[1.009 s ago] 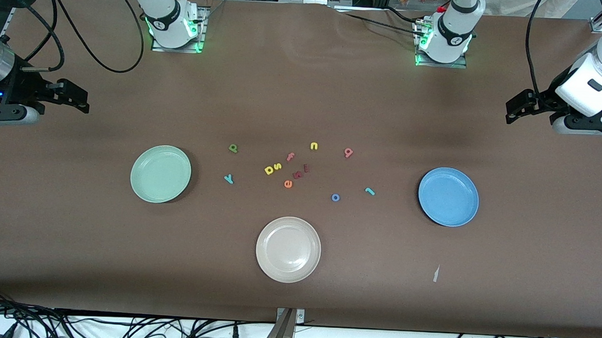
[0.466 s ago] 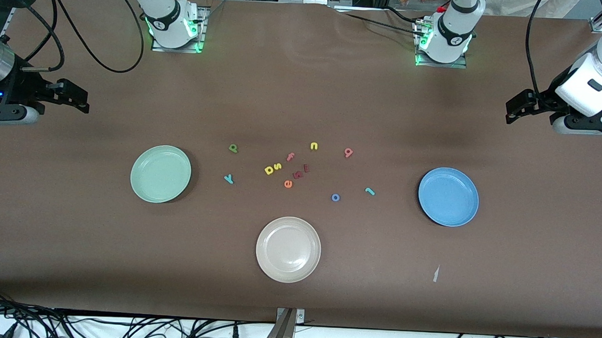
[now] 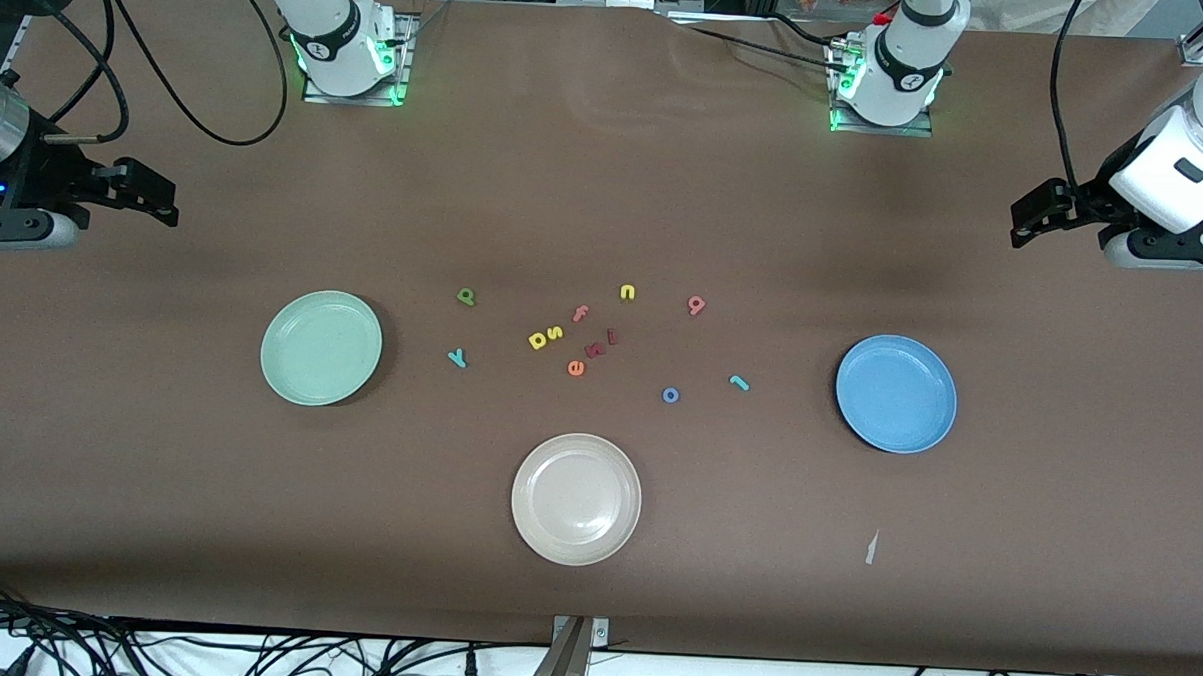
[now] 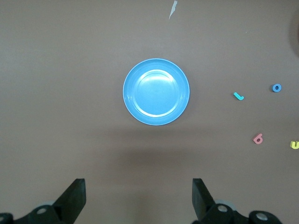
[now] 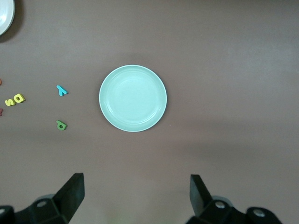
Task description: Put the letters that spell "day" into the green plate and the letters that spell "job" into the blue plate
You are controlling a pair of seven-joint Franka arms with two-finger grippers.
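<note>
The green plate (image 3: pixel 321 347) (image 5: pixel 132 98) and the blue plate (image 3: pixel 896 393) (image 4: pixel 156 91) both hold nothing. Between them lie the yellow D (image 3: pixel 538 341) (image 5: pixel 18 98), green a (image 3: pixel 466 295) (image 5: pixel 61 124) and teal Y (image 3: pixel 457 357) (image 5: pixel 61 90). Toward the blue plate lie the teal j (image 3: pixel 739 383) (image 4: pixel 238 96), blue o (image 3: pixel 671 394) (image 4: pixel 277 87) and pink b (image 3: pixel 697 304) (image 4: pixel 258 138). My left gripper (image 3: pixel 1021 225) (image 4: pixel 138 196) waits open over the left arm's end of the table. My right gripper (image 3: pixel 171 203) (image 5: pixel 137 193) hangs open over the right arm's end.
A beige-white plate (image 3: pixel 576 498) stands nearer to the front camera than the letters. Among them lie a yellow s (image 3: pixel 556 332), yellow n (image 3: pixel 627 292), pink f (image 3: pixel 580 313), orange e (image 3: pixel 575 368) and two dark red letters (image 3: pixel 601 344). A white paper scrap (image 3: pixel 871 548) lies near the blue plate.
</note>
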